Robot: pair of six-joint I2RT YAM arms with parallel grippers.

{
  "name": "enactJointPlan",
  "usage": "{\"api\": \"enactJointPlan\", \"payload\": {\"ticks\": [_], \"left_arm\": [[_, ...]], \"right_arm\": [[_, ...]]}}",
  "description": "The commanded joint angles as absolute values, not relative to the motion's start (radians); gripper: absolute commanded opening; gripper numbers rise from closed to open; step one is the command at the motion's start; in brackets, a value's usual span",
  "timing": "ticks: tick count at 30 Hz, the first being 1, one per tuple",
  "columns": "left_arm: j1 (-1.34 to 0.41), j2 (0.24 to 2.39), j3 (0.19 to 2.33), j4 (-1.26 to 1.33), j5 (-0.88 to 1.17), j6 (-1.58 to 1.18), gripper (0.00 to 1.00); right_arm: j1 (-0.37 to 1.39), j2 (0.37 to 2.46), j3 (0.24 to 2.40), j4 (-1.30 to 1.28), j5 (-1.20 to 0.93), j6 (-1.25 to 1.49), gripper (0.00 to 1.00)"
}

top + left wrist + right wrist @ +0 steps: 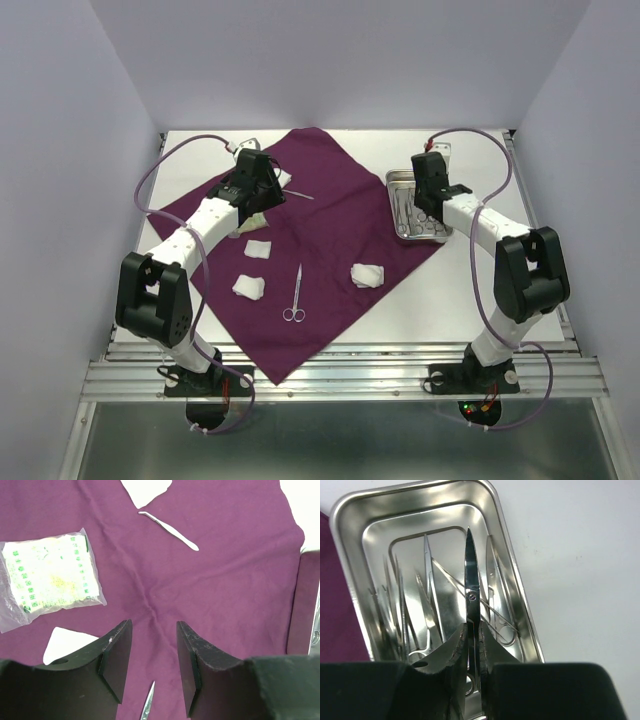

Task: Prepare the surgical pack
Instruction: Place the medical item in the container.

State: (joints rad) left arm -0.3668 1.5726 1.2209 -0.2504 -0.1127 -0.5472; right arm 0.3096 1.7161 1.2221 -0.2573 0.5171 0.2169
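Scissors are being clamped just behind the pivot by the right gripper, tips out over the steel tray. They are perhaps being held slightly askew, so snagging on the instruments lying there is being risked. Farther off, the left gripper is being held spread wide, holding nothing, above the purple cloth.

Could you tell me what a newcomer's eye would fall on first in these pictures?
The big purple cloth spread diamond-wise across the white table, strewn with gauze wads and loose scissors. At its right edge, the right gripper pinches a second pair over the steel tray of instruments, while the left gripper hovers open above the cloth.
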Motion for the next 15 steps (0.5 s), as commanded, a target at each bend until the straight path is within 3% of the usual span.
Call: {"api": "enactJointPlan", "payload": {"ticks": [1,15], "left_arm": [[-0.370,1.554,1.256,-0.236,-0.110,-0.529,0.51],[-0.370,1.549,1.261,-0.239,-0.110,-0.523,0.51]], "right_arm": [[0.285,1.724,1.193,-0.130,0.531,0.150,0.12],[0.276,1.831,1.115,0.057,0.457,0.046,0.14]]}}
